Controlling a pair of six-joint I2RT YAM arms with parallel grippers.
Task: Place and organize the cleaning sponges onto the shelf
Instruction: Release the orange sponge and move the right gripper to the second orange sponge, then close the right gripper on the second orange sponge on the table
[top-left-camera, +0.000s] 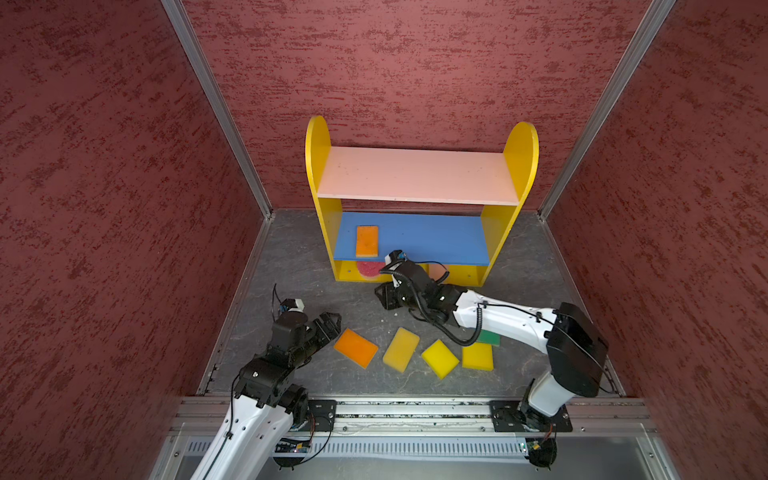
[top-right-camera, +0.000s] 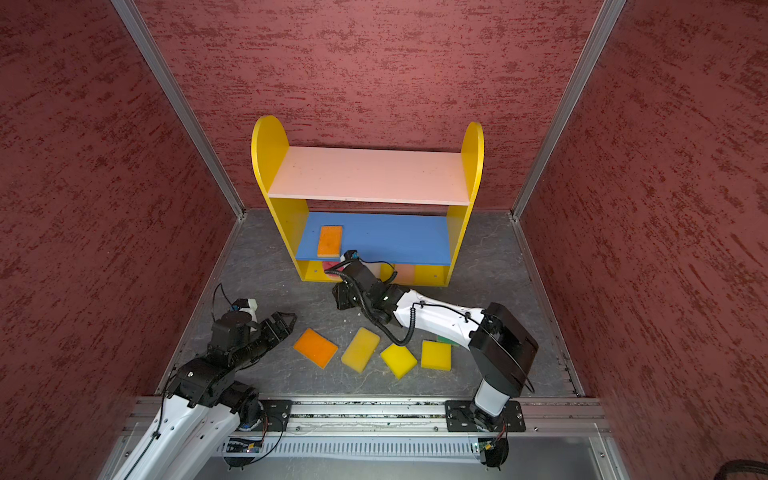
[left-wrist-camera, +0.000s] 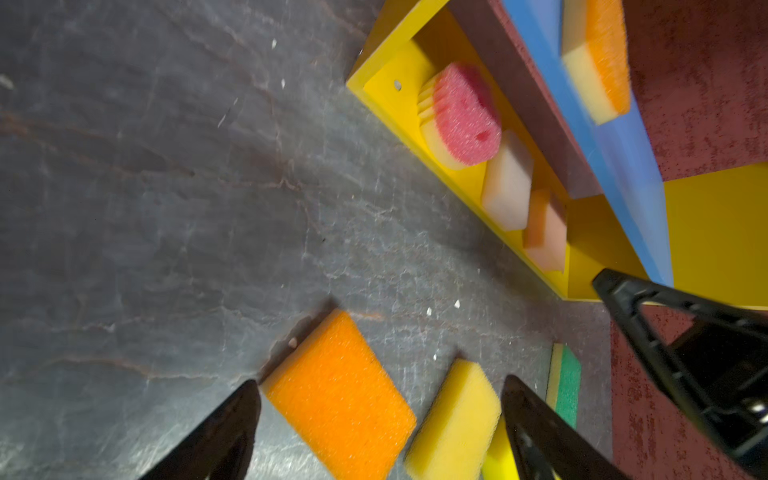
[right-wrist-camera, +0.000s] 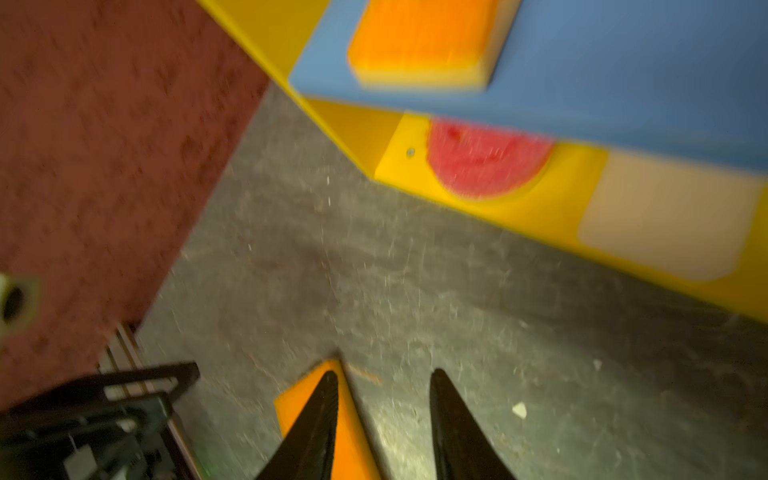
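Left wrist view, left gripper (left-wrist-camera: 379, 384) spread wide, empty, beside orange sponge (left-wrist-camera: 328, 374), right gripper (right-wrist-camera: 384, 372) parted, empty

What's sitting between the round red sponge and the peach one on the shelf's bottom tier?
An off-white sponge, shown in the left wrist view.

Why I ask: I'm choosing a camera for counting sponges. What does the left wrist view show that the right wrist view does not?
Only the left wrist view: the peach rectangular foam sponge on the shelf's yellow base, plus a yellow rectangular foam sponge and the green-topped sponge on the dark floor. Only the right wrist view: a metal rail at the floor's edge. Both: the round red-pink foam sponge, the off-white rectangular sponge beside it, the shelved orange sponge on the blue middle board, and the loose orange sponge on the floor.
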